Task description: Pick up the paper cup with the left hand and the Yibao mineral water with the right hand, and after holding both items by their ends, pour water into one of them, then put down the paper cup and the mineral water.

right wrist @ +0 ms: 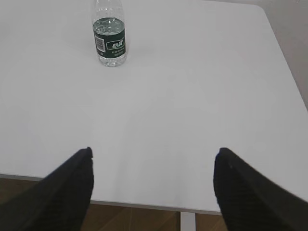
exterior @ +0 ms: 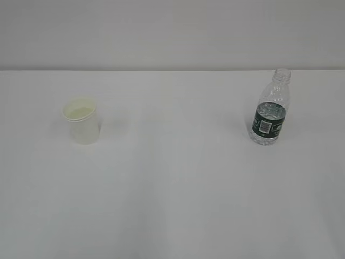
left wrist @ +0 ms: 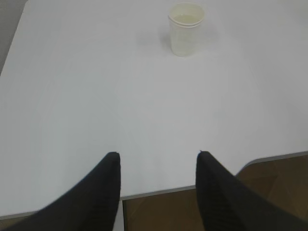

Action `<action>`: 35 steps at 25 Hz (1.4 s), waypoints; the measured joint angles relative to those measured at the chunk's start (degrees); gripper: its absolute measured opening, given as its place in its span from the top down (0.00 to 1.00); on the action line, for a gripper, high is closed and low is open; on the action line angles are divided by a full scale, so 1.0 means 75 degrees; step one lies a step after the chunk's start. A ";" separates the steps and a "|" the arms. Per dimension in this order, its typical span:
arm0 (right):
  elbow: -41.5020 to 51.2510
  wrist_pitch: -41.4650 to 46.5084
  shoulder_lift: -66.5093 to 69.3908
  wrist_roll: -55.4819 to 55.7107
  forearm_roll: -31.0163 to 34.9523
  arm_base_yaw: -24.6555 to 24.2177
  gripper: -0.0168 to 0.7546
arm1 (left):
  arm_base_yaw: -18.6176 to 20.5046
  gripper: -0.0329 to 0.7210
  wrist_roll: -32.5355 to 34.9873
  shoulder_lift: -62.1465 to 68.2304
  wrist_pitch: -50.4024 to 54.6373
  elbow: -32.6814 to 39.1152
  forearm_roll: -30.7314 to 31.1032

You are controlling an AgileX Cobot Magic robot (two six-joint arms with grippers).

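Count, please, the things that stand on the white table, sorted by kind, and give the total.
Paper cup: 1
Plastic water bottle: 1
Total: 2

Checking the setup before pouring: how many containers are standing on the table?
2: the paper cup on the left, the Yibao mineral water on the right, well apart, both upright.
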 joint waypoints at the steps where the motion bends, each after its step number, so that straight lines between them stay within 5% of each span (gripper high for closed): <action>1: 0.0000 0.0000 0.0000 0.0000 0.0000 0.0000 0.22 | 0.0000 0.48 0.0000 0.0000 0.0000 0.0000 0.0000; 7: 0.0000 0.0000 0.0000 0.0000 0.0000 0.0000 0.22 | 0.0000 0.45 0.0000 0.0000 0.0000 0.0000 0.0000; 15: 0.0000 0.0015 0.0000 0.0000 0.0079 0.0000 0.21 | 0.0000 0.12 0.0000 0.0000 0.0000 0.0018 0.0000; 35: 0.0000 0.0015 0.0000 0.0000 0.0081 0.0000 0.21 | 0.0000 0.13 0.0000 0.0000 -0.0049 0.0069 -0.0025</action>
